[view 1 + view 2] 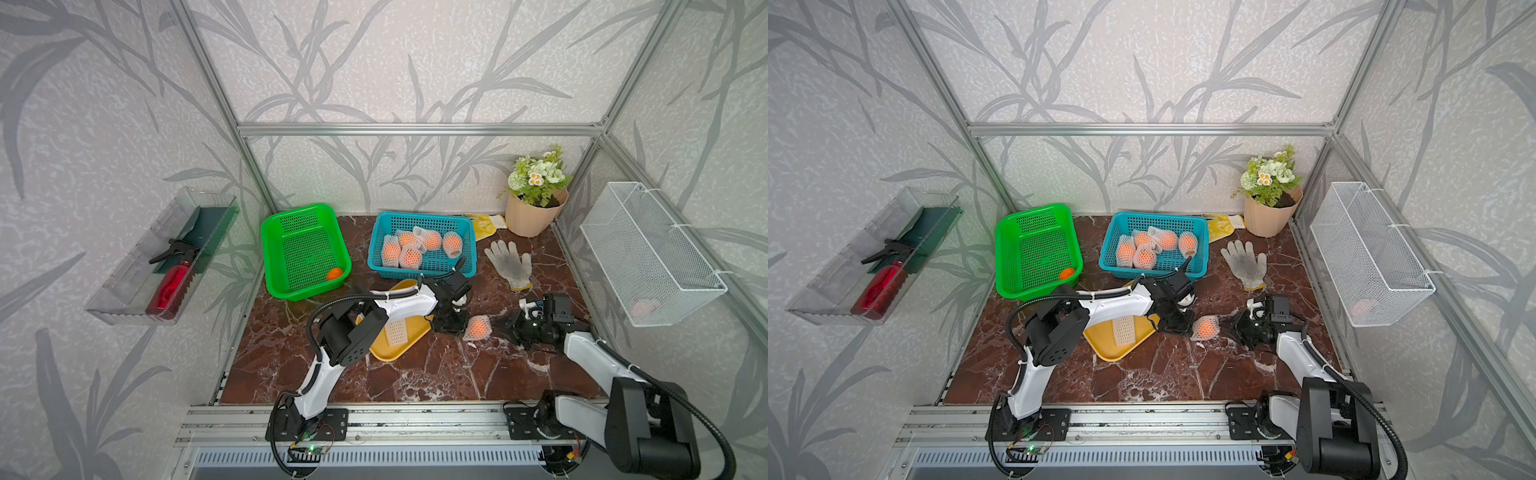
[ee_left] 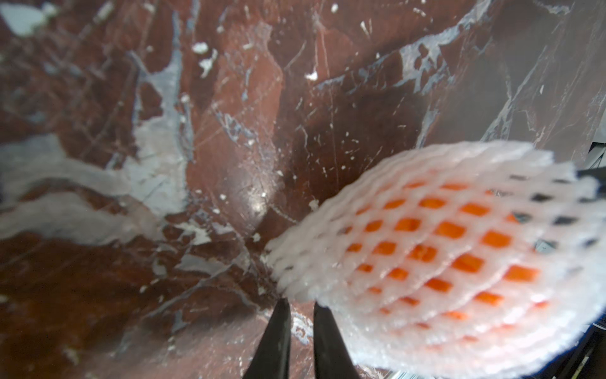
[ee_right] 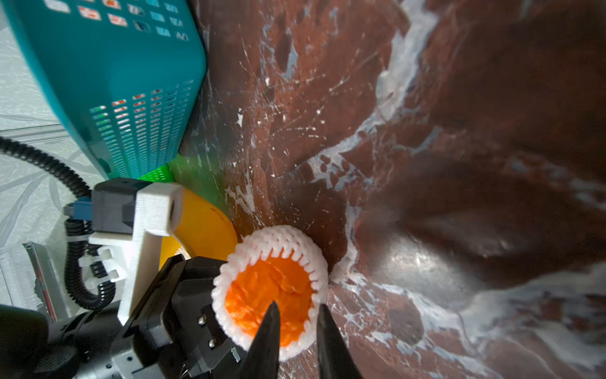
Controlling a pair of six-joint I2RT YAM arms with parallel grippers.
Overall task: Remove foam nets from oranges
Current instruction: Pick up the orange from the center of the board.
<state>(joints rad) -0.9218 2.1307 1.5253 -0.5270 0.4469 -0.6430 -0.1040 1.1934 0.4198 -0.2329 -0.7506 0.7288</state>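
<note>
**Item 1: netted orange** [image 1: 478, 327], in work. It lies on the marble tabletop [image 1: 415, 374] just beside the yellow tray [image 1: 384, 352], between my two grippers. Its foam net [image 2: 426, 183] is on. The open mouth points away from the tray, toward my right arm, and the orange [image 3: 265, 295] shows bare through it.

**Item 2: left gripper** [image 2: 299, 303]. The jaws are drawn to a narrow slit, tips at the net's gathered end, the end nearer the tray. I cannot tell whether they pinch foam. I judge it is placed there to anchor that end.

**Item 3: right gripper** [image 3: 297, 305]. The jaws stand narrowly apart, astride the net's rim, one finger inside the mouth over the fruit and one outside. I cannot tell whether it is clamped. I judge it is set so as to take the foam wall alone and spare the fruit.

**Item 4: spent foam net** [image 1: 395, 332]. It lies flat on the tray, so I take the tray for the discard place.

**Item 5: green basket** [image 1: 299, 210]. It sits near the tray, on the side opposite item 1. One bare orange [image 1: 334, 273] rests in its corner nearest the tray, so this is likely where stripped fruit goes.

**Item 6: teal basket** [image 1: 422, 216]. It stands just behind the tray. Five netted oranges [image 1: 410, 257] wait in it, so most of the job remains.
</note>
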